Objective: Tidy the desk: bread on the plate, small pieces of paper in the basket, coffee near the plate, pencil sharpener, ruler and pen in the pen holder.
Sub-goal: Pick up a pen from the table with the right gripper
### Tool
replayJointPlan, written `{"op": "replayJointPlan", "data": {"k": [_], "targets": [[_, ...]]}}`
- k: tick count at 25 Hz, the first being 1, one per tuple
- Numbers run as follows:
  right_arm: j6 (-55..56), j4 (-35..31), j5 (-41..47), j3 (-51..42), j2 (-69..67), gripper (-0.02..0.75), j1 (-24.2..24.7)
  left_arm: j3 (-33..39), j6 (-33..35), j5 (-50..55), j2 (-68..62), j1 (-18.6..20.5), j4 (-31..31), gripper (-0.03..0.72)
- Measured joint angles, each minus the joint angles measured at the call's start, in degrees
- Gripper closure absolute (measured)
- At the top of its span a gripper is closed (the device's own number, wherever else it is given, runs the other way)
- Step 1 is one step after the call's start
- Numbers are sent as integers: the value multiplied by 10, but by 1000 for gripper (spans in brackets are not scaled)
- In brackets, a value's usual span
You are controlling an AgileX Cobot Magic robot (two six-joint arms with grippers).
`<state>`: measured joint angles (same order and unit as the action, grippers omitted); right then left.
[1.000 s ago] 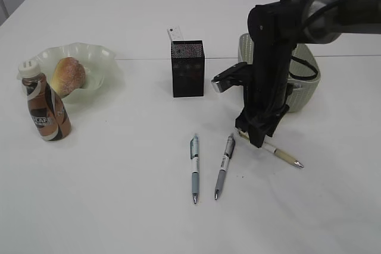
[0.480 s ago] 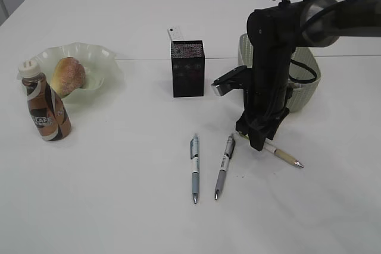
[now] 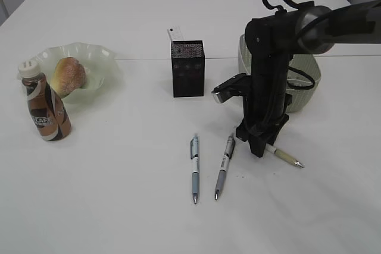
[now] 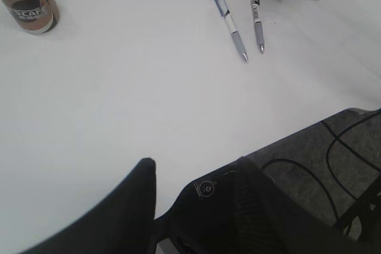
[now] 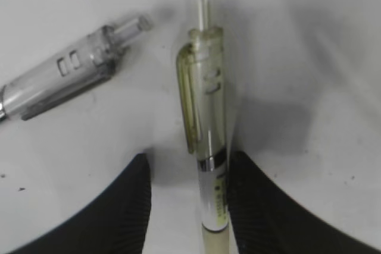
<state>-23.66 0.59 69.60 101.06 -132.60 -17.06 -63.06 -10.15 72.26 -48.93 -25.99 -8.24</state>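
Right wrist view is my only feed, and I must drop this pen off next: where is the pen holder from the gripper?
Observer: In the exterior view, the pen holder stands upright, left of and behind the right gripper.
Operator: Anything in it already?
Observer: A pale item sticks out at its back corner; I cannot identify it.
Operator: Any other pens loose?
Observer: Beyond the grey pen beside yours, a blue-marked pen lies farther left on the desk.
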Motion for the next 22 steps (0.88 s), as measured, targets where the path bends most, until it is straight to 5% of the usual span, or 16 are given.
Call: {"op": "replayJointPlan", "data": {"k": [22], "targets": [[0, 14, 0, 0, -3, 421, 0, 0, 0, 0, 0, 0, 0, 363]]}}
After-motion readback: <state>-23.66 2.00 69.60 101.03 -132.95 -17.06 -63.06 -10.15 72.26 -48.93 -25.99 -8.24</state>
